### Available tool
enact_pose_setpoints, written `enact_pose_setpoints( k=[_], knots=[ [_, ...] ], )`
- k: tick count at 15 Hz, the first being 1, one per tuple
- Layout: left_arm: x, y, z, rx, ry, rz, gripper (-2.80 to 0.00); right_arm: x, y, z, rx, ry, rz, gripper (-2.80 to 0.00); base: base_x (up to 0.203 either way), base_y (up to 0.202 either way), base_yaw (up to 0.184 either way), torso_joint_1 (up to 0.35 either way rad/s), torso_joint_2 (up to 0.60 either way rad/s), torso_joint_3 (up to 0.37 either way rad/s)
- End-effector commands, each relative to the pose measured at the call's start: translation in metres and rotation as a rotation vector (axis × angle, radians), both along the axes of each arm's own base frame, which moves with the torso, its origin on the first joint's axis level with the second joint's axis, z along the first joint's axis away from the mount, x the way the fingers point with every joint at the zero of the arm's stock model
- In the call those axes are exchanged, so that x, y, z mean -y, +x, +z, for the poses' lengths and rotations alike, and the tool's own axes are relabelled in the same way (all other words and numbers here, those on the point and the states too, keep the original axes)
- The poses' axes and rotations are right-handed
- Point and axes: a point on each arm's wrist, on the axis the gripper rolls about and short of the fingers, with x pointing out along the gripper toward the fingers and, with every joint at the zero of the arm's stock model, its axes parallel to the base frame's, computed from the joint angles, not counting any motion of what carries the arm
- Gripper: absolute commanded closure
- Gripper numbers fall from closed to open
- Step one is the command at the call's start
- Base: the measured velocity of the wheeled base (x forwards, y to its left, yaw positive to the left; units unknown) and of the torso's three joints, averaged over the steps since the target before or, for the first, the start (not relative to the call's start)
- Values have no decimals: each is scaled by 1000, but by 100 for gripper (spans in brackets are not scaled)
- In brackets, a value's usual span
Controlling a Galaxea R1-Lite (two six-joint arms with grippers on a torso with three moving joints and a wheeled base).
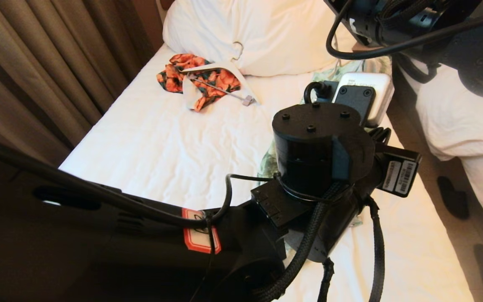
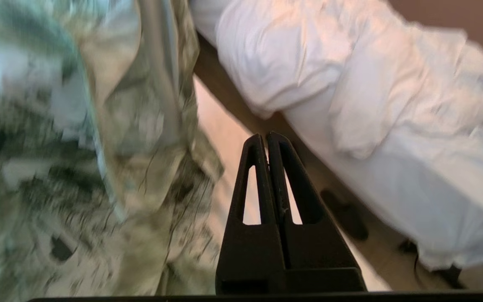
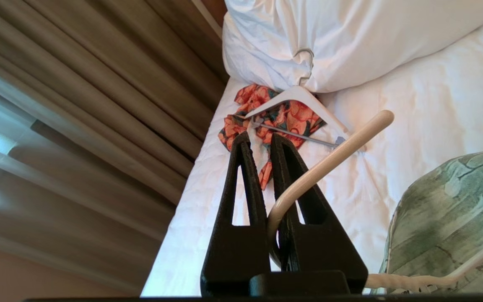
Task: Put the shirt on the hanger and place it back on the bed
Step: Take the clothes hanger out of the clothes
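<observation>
My right gripper (image 3: 262,140) is shut on the hook of the cream hanger (image 3: 329,161), which sits deep between its fingers, held above the bed (image 3: 434,109). The green leaf-print shirt (image 3: 455,218) drapes over the hanger's thin arm (image 3: 472,258). My left gripper (image 2: 265,136) is shut on nothing, right beside the hanging shirt (image 2: 78,147), which is blurred. In the head view the left arm's wrist (image 1: 317,147) hides most of the shirt (image 1: 267,164). The right arm (image 1: 434,25) reaches in at the top right.
An orange floral garment (image 1: 208,79) on a broad white clip hanger lies near the pillow (image 1: 258,29). Brown curtains (image 1: 36,63) line the bed's left side. A neighbouring bed with a heaped duvet (image 2: 392,105) stands to the right, with dark slippers (image 1: 453,197) on the floor between.
</observation>
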Motion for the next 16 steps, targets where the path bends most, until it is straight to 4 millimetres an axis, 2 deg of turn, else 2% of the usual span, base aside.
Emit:
enact_pose_setpoints(
  k=[1,3,6,8,9,12,16],
  knots=[
    [-11,8,-8,-15,29,20,0,1,-1,1,1,3,0,0,0,0,0,0,0,0],
    [-27,24,-25,-72,56,17,0,0,-1,0,6,-9,39,0,0,0,0,0,0,0],
    [-58,30,-14,-65,10,62,0,6,-11,11,36,-1,59,0,0,0,0,0,0,0],
    [-90,22,-10,-71,19,95,0,14,-24,24,74,9,90,0,0,0,0,0,0,0],
    [-106,18,-15,-85,44,111,0,20,-34,32,99,19,100,0,0,0,0,0,0,0],
    [-160,4,-42,-151,135,181,0,34,-62,54,181,20,164,0,0,0,0,0,0,0],
    [-247,-26,-66,-209,179,337,0,52,-88,73,277,-9,132,0,0,0,0,0,0,0]
  ],
)
